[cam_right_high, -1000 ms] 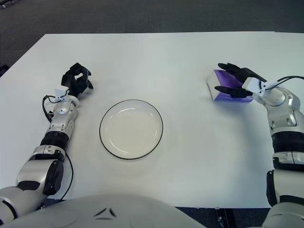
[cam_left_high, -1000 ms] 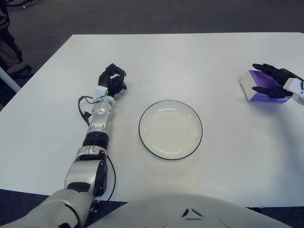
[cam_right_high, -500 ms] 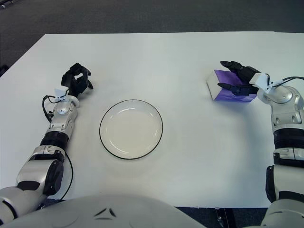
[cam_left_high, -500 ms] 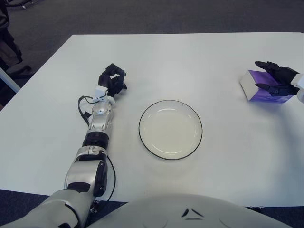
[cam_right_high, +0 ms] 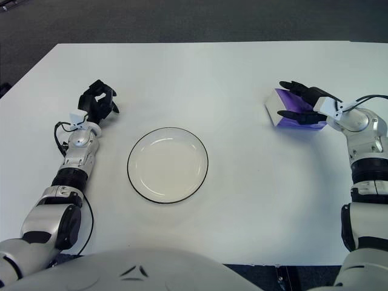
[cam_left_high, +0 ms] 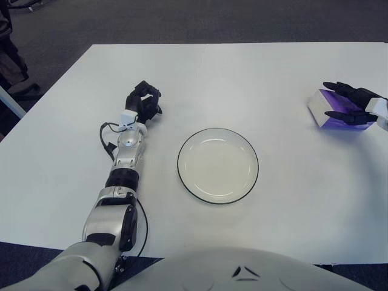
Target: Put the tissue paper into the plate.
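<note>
Only the right hand [cam_right_high: 301, 101] has shifted since half a second ago, its fingers settling slightly lower around the tissue paper [cam_right_high: 291, 111]; nothing else has moved. That purple pack sits on the bench [cam_right_high: 242, 200] well to the right of the plate [cam_right_high: 167, 164], and the dark fingers bracket it from above and below without yet looking firmly clamped. To do this step well, the fingers should close squarely across the pack's sides before any lift, since a soft pack may slip or crumple under an uneven pinch. Then carry it leftward and lower it inside the plate's dark rim. Left of the plate, the left hand [cam_left_high: 143, 102] is clenched, idle.
</note>
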Controlling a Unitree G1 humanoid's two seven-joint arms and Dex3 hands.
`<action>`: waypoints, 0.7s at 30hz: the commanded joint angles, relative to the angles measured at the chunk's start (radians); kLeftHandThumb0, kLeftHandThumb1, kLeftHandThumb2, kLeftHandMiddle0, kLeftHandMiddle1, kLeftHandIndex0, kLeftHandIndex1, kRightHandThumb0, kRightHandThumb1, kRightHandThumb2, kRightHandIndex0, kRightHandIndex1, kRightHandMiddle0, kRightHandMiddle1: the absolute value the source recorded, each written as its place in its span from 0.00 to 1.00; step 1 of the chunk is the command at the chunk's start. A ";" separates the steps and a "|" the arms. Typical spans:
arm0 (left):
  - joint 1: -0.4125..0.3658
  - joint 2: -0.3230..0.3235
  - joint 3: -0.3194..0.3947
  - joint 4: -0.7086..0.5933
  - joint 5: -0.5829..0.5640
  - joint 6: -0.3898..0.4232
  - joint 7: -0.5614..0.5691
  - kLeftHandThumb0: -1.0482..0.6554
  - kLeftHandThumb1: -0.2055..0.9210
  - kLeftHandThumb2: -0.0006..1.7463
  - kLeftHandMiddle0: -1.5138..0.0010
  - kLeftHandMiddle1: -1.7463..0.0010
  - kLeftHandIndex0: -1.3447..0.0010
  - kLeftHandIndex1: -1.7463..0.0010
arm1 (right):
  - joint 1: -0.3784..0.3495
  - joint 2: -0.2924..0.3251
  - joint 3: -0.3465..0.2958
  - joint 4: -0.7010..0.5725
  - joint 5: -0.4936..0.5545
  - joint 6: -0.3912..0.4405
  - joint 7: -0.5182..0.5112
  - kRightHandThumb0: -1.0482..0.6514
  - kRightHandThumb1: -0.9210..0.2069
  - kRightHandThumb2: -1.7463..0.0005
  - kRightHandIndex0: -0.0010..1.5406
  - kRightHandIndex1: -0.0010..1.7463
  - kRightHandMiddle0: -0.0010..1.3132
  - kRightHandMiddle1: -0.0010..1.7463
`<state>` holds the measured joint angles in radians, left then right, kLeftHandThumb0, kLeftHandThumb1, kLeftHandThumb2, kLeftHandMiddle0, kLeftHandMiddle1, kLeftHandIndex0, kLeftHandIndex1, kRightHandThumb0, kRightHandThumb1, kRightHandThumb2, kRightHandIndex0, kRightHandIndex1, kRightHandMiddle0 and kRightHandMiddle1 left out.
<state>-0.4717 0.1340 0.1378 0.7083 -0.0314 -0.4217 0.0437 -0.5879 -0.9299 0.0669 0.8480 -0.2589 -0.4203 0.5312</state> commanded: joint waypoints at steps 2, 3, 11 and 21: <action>0.148 -0.023 -0.009 0.073 0.017 -0.017 0.003 0.39 1.00 0.26 0.37 0.00 0.50 0.00 | 0.022 0.006 0.046 0.097 -0.027 -0.010 0.066 0.08 0.00 0.68 0.00 0.00 0.01 0.00; 0.148 -0.023 -0.009 0.072 0.017 -0.018 0.004 0.39 1.00 0.26 0.37 0.00 0.50 0.00 | 0.019 0.005 0.050 0.104 -0.026 -0.016 0.071 0.08 0.00 0.68 0.00 0.00 0.01 0.00; 0.155 -0.028 -0.010 0.060 0.018 -0.017 0.006 0.39 1.00 0.26 0.37 0.00 0.50 0.00 | 0.006 -0.008 0.097 0.139 -0.071 -0.034 0.062 0.08 0.00 0.69 0.00 0.00 0.01 0.00; 0.162 -0.034 -0.011 0.048 0.019 -0.016 0.008 0.39 1.00 0.26 0.37 0.00 0.50 0.00 | -0.001 -0.028 0.183 0.109 -0.188 -0.009 -0.031 0.05 0.00 0.69 0.00 0.00 0.00 0.00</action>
<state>-0.4633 0.1254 0.1375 0.6820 -0.0311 -0.4275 0.0442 -0.6512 -0.9735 0.1871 0.9294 -0.3710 -0.4806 0.4877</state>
